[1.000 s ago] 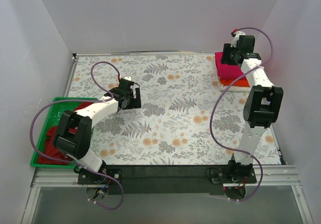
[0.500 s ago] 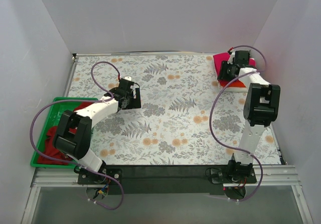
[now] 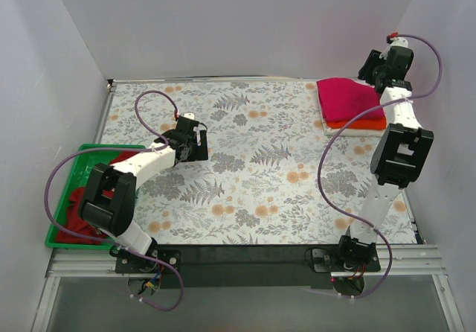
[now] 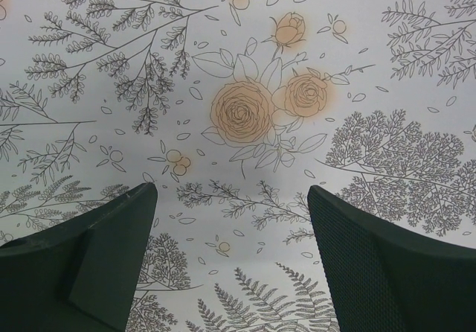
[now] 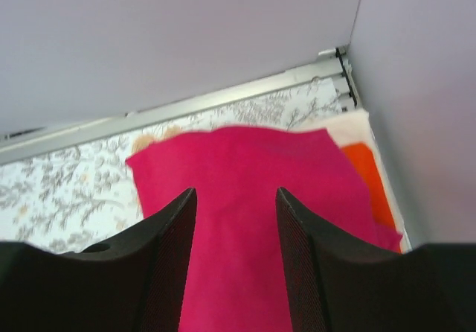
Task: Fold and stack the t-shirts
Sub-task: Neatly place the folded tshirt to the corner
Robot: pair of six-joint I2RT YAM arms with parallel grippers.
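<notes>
From above, we see the magenta t-shirt (image 3: 348, 100) folded atop the orange-red t-shirt (image 3: 366, 123) in the far right corner, and the darker red t-shirt (image 3: 74, 205) crumpled in the green tray (image 3: 95, 149). At the left wrist, the left gripper (image 4: 230, 198) is spread wide and empty over the tablecloth (image 4: 372, 49). At the right wrist, the right gripper (image 5: 234, 198) is partly parted and empty above the magenta t-shirt. We fear a low finger could snag the fold and pull it open

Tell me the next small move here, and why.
Probably swing the left gripper toward the green tray and down to the dark red t-shirt crumpled in it. The magenta t-shirt already lies folded on the orange t-shirt and white t-shirt in the far right corner, the right gripper hangs open above them, and the left gripper hovers open over the tablecloth near the tray.
</notes>
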